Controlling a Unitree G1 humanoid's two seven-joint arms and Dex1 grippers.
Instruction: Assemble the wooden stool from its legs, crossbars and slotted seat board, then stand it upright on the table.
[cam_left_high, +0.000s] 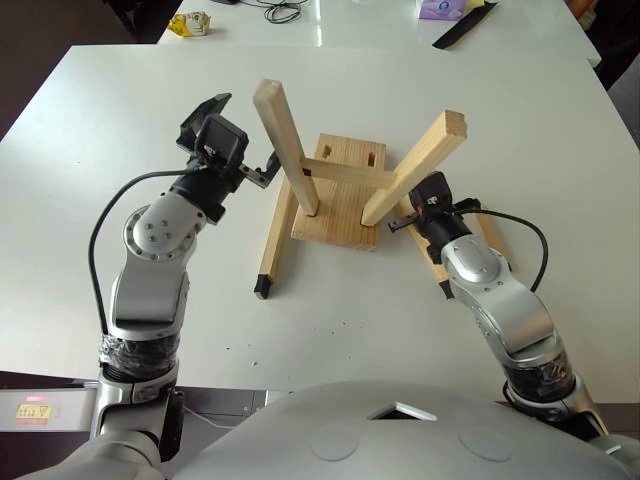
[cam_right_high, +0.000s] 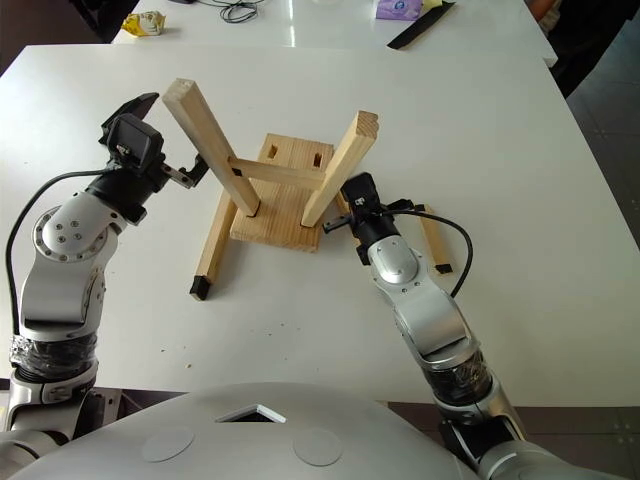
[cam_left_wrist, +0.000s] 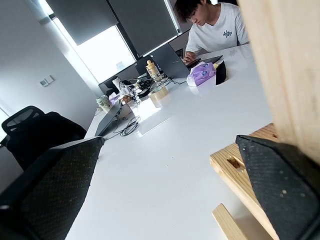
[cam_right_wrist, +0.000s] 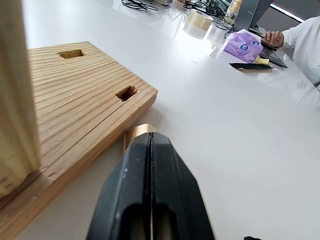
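The slotted seat board (cam_left_high: 340, 215) lies flat on the white table. Two legs stand in it, the left leg (cam_left_high: 283, 135) and the right leg (cam_left_high: 420, 165), both tilted outward and joined by a crossbar (cam_left_high: 345, 172). A third leg (cam_left_high: 275, 240) lies on the table along the board's left edge. My left gripper (cam_left_wrist: 165, 200) is open, with one finger (cam_left_wrist: 280, 185) right beside the left leg. My right gripper (cam_right_wrist: 150, 145) is shut with nothing in it, low over the table by the base of the right leg. Two open slots (cam_right_wrist: 127, 92) show in the board.
Loose wooden pieces (cam_right_high: 432, 240) lie on the table under my right forearm. On the far table are a purple pack (cam_left_high: 440, 8), a yellow item (cam_left_high: 190, 22) and cables. Bare table lies in front of and beside the board.
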